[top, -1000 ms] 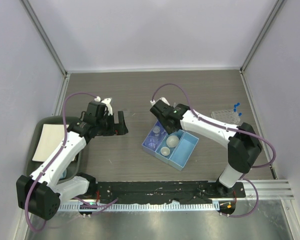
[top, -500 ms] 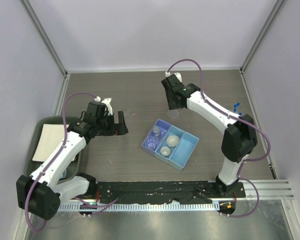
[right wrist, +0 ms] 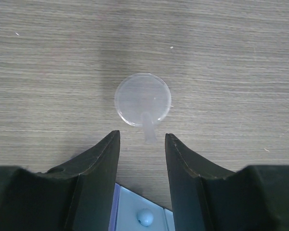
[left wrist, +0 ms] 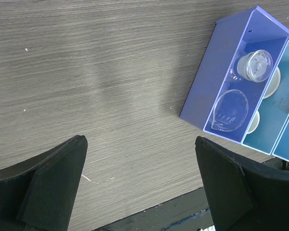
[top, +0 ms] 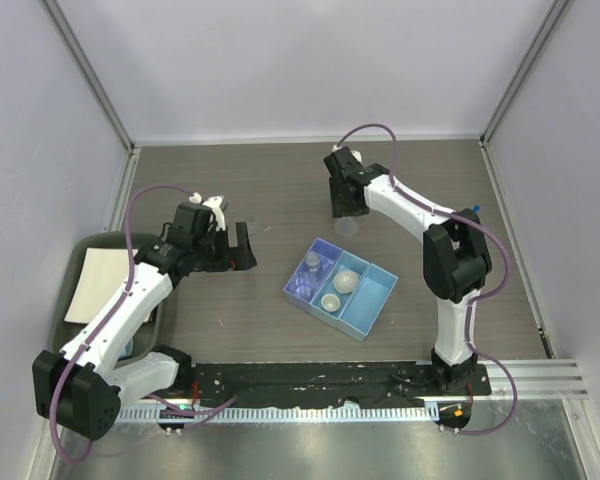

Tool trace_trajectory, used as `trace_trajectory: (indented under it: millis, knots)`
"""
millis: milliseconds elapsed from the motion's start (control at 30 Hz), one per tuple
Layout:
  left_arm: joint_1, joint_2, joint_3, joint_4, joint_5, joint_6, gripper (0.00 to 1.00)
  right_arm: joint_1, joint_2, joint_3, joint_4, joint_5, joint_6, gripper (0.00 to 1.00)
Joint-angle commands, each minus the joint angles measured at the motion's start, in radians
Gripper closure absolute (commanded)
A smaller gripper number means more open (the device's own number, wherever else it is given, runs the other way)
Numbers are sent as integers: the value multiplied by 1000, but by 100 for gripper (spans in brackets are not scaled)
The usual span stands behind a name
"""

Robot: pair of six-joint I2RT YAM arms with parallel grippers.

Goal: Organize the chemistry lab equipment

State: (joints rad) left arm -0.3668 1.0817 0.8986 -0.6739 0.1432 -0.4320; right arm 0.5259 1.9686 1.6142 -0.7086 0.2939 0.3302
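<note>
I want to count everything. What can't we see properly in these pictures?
Top view: the right arm hides whatever a blue cap beside it belongs to.
Left wrist view: the blue tray divider hides most of both white dishes.
Right wrist view: the fingers and bottom edge cut off the tray.

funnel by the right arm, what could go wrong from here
1. The funnel is clear and seems to stand mouth down, with only a thin stem to grab. The right jaws, part open above it and empty, could miss the stem or slip off it.
2. A nudge at the stem could tip the funnel and send it rolling across the table.
</note>
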Motion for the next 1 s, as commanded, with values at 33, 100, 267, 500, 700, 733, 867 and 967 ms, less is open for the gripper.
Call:
trace_trajectory:
  millis: [33,100,267,500,700,733,867,967]
  knots:
    - [-4,0,10,13,24,21,0,-7,19,62,43,-19,20,55]
    - [-4,3,11,13,24,19,0,-13,29,65,41,-19,20,56]
    - [-6,7,10,14,27,19,0,-21,38,64,41,-13,20,59]
    - [-4,12,11,13,26,19,0,-29,45,70,41,-6,12,83]
    - [-4,14,11,13,27,21,0,-30,39,75,38,7,4,99]
    - [-6,14,10,13,27,21,0,-30,33,75,37,13,1,99]
    - [-4,12,11,14,27,19,0,-29,-22,69,1,56,-14,99]
    - [-4,12,10,14,29,19,0,-27,-114,33,-6,89,-29,99]
